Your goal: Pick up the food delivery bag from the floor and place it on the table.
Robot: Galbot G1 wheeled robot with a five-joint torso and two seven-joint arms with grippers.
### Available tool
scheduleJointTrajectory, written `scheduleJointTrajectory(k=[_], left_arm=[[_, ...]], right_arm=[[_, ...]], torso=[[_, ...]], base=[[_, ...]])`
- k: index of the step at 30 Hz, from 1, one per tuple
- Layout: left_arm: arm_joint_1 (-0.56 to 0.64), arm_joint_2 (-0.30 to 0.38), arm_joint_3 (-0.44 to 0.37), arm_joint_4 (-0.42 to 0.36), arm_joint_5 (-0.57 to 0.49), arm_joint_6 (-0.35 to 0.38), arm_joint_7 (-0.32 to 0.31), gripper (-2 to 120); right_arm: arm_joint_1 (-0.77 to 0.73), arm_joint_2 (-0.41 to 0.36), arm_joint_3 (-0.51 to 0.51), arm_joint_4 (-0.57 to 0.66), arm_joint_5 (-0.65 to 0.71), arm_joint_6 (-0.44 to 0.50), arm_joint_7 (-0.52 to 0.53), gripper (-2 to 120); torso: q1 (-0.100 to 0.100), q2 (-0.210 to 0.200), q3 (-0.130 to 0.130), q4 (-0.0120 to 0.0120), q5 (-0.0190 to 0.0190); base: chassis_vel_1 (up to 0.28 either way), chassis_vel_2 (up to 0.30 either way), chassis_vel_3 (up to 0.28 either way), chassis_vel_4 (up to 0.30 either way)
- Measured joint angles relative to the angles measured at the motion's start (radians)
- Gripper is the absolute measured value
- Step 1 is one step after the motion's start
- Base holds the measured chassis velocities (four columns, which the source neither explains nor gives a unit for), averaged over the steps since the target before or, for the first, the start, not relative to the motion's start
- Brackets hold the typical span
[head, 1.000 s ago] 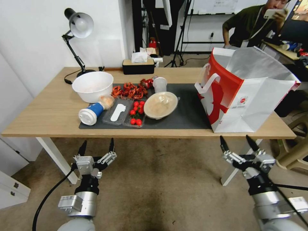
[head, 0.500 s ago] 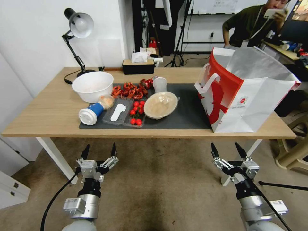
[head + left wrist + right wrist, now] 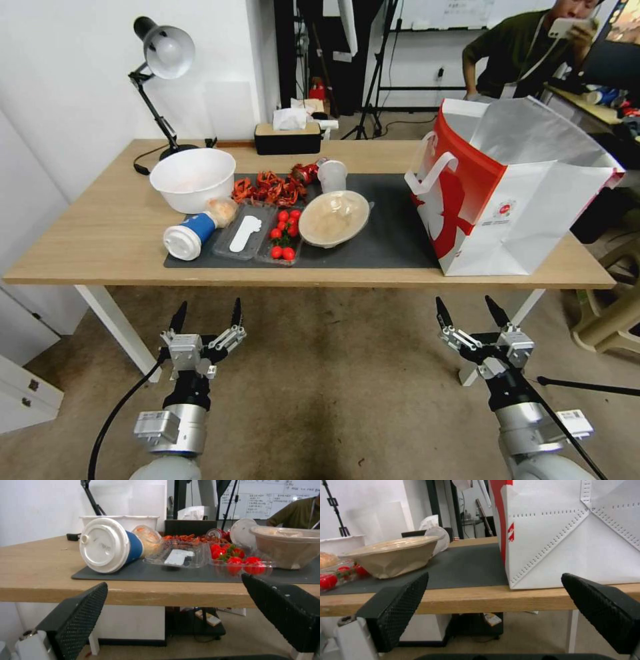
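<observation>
The red-and-white food delivery bag stands upright on the right end of the light wood table, its foil-lined mouth open and white strap handles on its left face. Its white side panel rises close ahead in the right wrist view. My right gripper hangs open over the floor, below the table's front edge and under the bag. My left gripper is open too, low in front of the table's left half, facing the table edge.
A dark mat holds a white bowl, a tipped blue cup, cherry tomatoes, a lidded bowl and red scraps. A desk lamp and tissue box stand behind. White table legs flank the arms.
The right gripper has drawn back and down from the table edge, shifting left, over the last second. The left gripper sank slightly. The bag has stayed put.
</observation>
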Motion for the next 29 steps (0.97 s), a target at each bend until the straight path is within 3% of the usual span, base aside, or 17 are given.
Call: scheduleJointTrajectory(k=[29], left_arm=[[0.000,0.000,0.000,-0.001,-0.001,0.002,0.000,100]], right_arm=[[-0.001,-0.001,0.002,0.003,0.003,-0.001,0.001,100]], torso=[[0.000,0.000,0.000,0.0000,0.0000]], base=[[0.000,0.000,0.000,0.000]])
